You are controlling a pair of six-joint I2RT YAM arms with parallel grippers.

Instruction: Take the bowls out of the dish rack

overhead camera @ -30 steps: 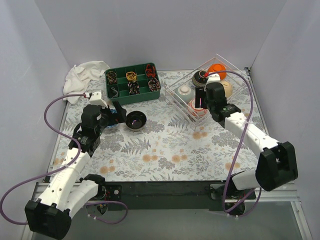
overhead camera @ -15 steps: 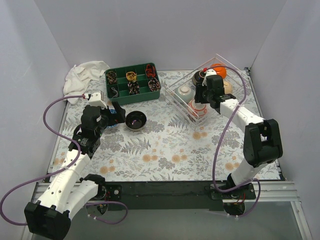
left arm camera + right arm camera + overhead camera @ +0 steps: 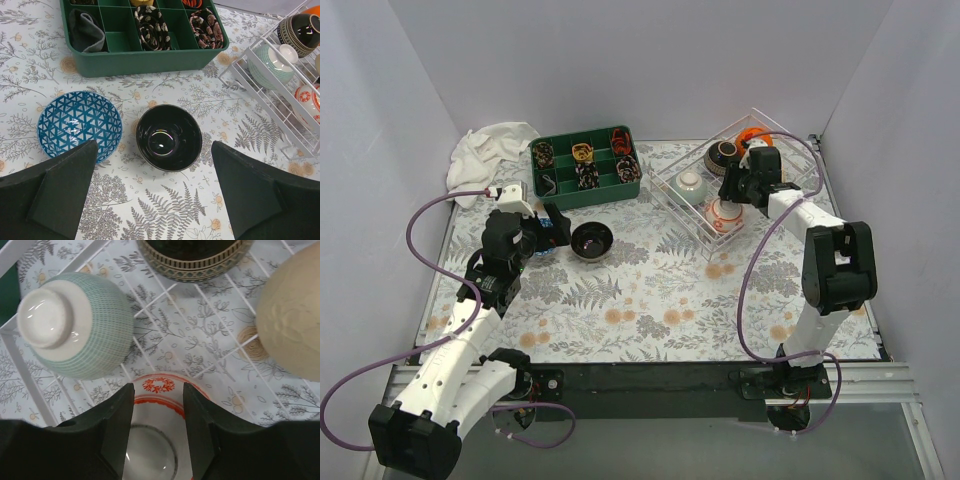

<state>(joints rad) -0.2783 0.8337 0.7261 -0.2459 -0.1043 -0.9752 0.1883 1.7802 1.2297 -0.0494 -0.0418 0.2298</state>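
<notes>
From above, the right claw (image 3: 735, 190) reaches into the rack (image 3: 682, 218) at the bench's (image 3: 650, 320) far right, I judge to take a bowl; the left wrist view shows the left claw (image 3: 154, 146) spread above the black bowl (image 3: 169, 137), already unloaded; the right wrist view shows the right claw's fingers (image 3: 120, 425) apart on both sides of the red bowl (image 3: 157, 440) in the rack, and I cannot tell if they touch it.

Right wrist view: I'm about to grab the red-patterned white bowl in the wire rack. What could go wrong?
The right gripper looks open narrower than the red-patterned white bowl, so a rim pinch may slip. The upturned mint-green ribbed bowl sits close beside it and could get knocked. Lifting may snag the clear wire dish rack.
</notes>
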